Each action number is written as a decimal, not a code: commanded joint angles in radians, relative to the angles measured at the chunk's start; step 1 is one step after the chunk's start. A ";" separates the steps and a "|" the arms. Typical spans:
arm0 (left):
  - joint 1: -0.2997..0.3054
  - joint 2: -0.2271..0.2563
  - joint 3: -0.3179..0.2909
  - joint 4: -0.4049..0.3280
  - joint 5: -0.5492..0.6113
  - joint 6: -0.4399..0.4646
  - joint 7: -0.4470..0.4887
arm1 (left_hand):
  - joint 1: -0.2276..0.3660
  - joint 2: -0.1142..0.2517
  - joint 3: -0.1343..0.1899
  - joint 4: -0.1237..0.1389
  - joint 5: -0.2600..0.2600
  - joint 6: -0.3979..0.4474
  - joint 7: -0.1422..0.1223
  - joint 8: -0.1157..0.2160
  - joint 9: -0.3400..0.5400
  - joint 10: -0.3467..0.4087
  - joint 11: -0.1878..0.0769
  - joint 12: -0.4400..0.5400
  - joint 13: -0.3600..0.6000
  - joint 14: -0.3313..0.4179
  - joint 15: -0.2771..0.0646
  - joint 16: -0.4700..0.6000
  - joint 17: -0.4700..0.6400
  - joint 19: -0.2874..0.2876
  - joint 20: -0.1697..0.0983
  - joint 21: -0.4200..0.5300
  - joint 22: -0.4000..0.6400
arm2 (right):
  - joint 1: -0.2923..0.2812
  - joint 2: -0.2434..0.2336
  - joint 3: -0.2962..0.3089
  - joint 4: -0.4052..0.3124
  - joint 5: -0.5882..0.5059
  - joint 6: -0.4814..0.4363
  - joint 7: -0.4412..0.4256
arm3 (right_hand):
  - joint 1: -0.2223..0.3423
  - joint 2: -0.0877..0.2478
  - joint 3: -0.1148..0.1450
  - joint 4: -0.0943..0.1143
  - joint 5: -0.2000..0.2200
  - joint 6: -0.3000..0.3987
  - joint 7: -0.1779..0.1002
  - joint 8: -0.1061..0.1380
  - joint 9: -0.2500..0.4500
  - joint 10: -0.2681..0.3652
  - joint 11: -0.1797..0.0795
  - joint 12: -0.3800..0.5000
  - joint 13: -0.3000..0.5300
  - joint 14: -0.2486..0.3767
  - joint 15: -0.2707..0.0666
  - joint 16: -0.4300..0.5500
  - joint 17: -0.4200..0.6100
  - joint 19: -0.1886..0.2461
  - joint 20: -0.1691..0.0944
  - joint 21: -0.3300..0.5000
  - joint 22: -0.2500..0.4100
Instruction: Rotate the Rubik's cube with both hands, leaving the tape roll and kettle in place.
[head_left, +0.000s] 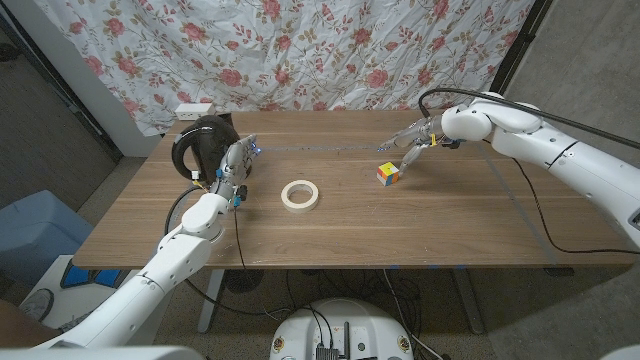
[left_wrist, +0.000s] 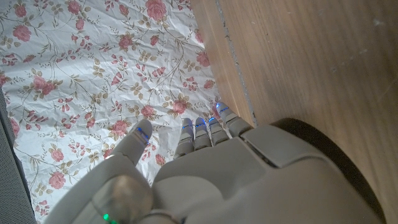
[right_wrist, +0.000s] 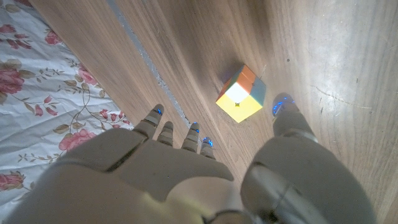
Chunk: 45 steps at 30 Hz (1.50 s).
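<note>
Left hand (head_left: 234, 165) stands by the kettle (head_left: 200, 146), fingers together, empty. Rubik's cube (head_left: 388, 174) — multicoloured, tilted on the table (head_left: 450, 215) — sits under the right hand (head_left: 418, 137), fingers spread, not touching.

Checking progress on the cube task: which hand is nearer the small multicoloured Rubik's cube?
Right. The right hand hovers open just above the multicoloured Rubik's cube; the left hand is far across the table by the black kettle.

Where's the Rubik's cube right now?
In the head view, the Rubik's cube sits on the table's right half, just below the right hand, right of the tape roll.
</note>
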 joint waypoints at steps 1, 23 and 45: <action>0.001 -0.001 -0.004 0.001 -0.003 0.000 0.003 | 0.011 0.084 0.003 0.009 0.007 0.005 0.001 0.001 0.001 0.006 -0.002 0.004 0.003 0.010 0.002 0.005 0.003 0.011 0.002 0.004 0.006 | 0.018 0.026 -0.031 0.035 -0.061 0.017 -0.005 | 0.012 -0.004 0.007 -0.003 -0.001 0.000 -0.002 0.003 0.003 0.005 -0.003 0.004 0.002 0.000 0.003 0.006 0.002 0.001 0.008 0.003 0.002; 0.020 -0.008 -0.007 -0.007 0.000 0.006 0.031 | 0.011 0.084 0.003 0.011 0.007 0.006 0.002 0.001 0.002 0.007 -0.002 0.004 0.003 0.010 0.003 0.005 0.003 0.010 0.001 0.003 0.006 | 0.021 0.042 -0.060 0.066 -0.122 0.033 -0.063 | 0.087 -0.024 0.023 0.001 -0.009 0.080 -0.027 0.039 0.005 0.089 -0.019 0.026 0.003 0.061 -0.033 0.028 0.001 0.042 0.002 0.013 0.002; 0.025 -0.015 -0.005 -0.005 -0.009 0.007 0.029 | 0.010 0.085 0.003 0.016 0.008 0.010 0.003 0.002 0.002 0.011 -0.003 0.005 0.004 0.010 0.004 0.005 0.004 0.012 0.002 0.003 0.006 | -0.011 0.032 -0.048 0.099 -0.133 0.061 -0.217 | 0.164 -0.051 0.013 0.008 0.002 0.228 -0.074 0.093 0.009 0.250 -0.073 0.050 0.007 0.199 -0.111 0.066 -0.002 0.139 -0.038 0.021 0.002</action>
